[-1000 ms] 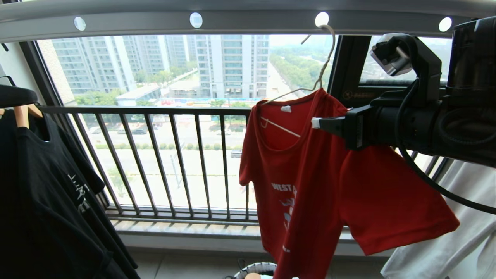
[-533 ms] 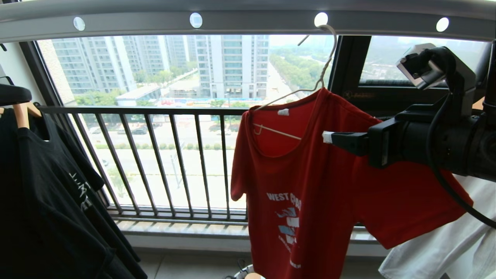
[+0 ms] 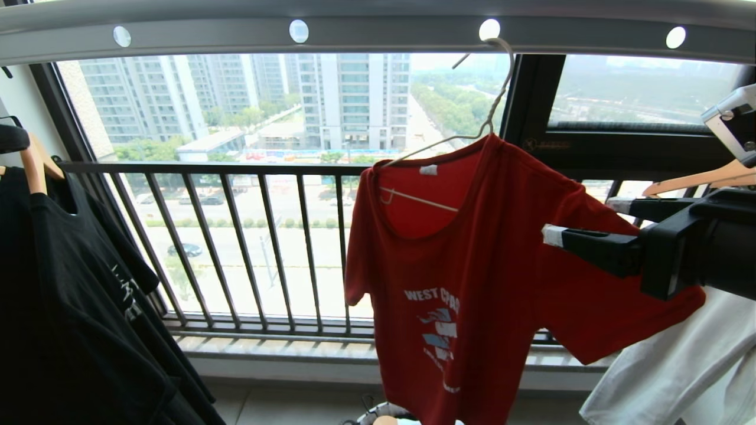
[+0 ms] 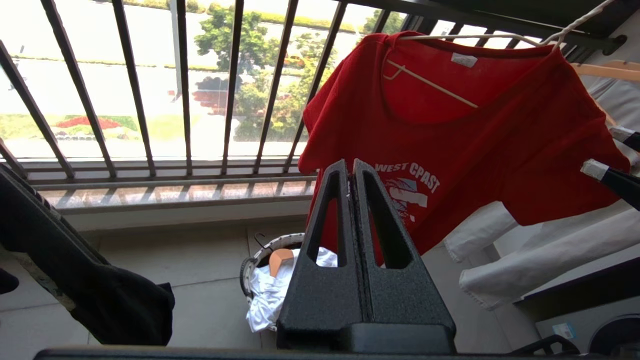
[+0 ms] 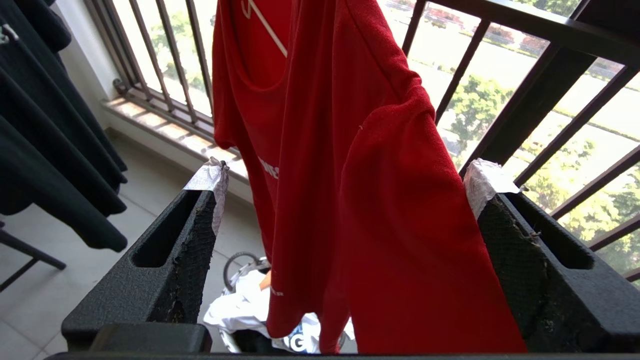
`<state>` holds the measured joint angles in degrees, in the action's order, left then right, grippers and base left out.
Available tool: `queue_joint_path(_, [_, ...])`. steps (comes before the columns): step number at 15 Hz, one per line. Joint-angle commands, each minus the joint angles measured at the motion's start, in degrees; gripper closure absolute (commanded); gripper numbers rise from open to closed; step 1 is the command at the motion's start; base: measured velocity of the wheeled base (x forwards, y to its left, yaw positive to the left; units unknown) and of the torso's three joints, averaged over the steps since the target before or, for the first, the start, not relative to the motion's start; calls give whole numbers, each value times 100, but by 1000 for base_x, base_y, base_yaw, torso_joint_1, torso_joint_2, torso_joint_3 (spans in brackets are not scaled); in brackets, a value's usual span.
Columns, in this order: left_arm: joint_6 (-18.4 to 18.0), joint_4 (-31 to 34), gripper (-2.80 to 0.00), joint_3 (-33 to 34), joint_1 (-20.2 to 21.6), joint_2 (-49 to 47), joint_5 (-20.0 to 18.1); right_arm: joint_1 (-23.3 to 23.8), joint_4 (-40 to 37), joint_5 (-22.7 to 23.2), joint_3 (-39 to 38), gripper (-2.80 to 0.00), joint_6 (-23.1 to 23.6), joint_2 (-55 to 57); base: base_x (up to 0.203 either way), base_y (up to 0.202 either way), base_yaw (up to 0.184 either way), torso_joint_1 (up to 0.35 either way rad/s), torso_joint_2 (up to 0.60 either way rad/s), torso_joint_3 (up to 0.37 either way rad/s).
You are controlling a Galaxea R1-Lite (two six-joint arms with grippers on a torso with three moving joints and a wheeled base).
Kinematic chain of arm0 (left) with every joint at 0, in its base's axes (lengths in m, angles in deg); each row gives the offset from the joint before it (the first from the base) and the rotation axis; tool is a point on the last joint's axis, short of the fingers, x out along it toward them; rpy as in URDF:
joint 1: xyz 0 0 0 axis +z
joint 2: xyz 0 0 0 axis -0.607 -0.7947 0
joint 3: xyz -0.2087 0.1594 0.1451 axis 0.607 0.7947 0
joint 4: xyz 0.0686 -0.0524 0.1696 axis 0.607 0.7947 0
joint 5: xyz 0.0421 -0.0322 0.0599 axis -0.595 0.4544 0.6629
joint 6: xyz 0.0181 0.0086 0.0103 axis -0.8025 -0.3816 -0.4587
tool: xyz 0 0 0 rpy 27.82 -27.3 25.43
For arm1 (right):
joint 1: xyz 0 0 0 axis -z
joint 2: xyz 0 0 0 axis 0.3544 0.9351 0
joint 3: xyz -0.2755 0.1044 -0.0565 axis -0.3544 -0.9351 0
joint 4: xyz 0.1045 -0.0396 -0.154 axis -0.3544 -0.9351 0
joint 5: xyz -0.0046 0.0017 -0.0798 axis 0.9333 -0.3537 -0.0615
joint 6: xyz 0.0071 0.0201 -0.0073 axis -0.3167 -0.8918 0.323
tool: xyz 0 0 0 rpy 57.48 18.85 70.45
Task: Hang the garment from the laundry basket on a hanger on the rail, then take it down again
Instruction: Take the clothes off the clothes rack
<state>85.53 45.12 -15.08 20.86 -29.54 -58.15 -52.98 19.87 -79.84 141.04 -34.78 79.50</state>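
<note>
The garment (image 3: 472,277) is hung on the hanger (image 3: 481,127), hooked into the rail (image 3: 384,32). The right gripper (image 3: 582,221) is held spread wide beside its sleeve, empty; the left gripper (image 4: 352,167) is pressed together. The crooked hanger could be slipped off by a snagged sleeve.

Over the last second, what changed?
The right gripper let go of the red T-shirt, opened, and drew back rightward and lower. The shirt settled, hanging free on the wire hanger. The hanger's hook stayed on the rail; the left gripper stayed shut.
</note>
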Motion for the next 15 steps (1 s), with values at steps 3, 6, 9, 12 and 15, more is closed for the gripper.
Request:
queue_joint_path(3, [13, 18, 0, -12, 1, 108, -4, 249, 57, 15, -885, -280, -44, -375, 0, 0, 0, 0, 0, 0])
queue_joint_path(6, [13, 18, 0, -12, 0, 141, -4, 702, 74, 91, -1130, -280, -59, -430, 0, 0, 0, 0, 0, 0])
queue_joint_path(9, [13, 17, 0, -12, 5, 176, -4, 744, 74, 129, -1370, -280, -60, -483, 0, 0, 0, 0, 0, 0])
queue_joint_path(12, [13, 16, 0, -12, 4, 185, -4, 744, 83, 151, -1661, -280, -68, -499, 0, 0, 0, 0, 0, 0])
queue_joint_path(15, [14, 11, 0, -20, -1, 194, -4, 752, 92, 160, -1820, 0, -86, -595, 0, 0, 0, 0, 0, 0])
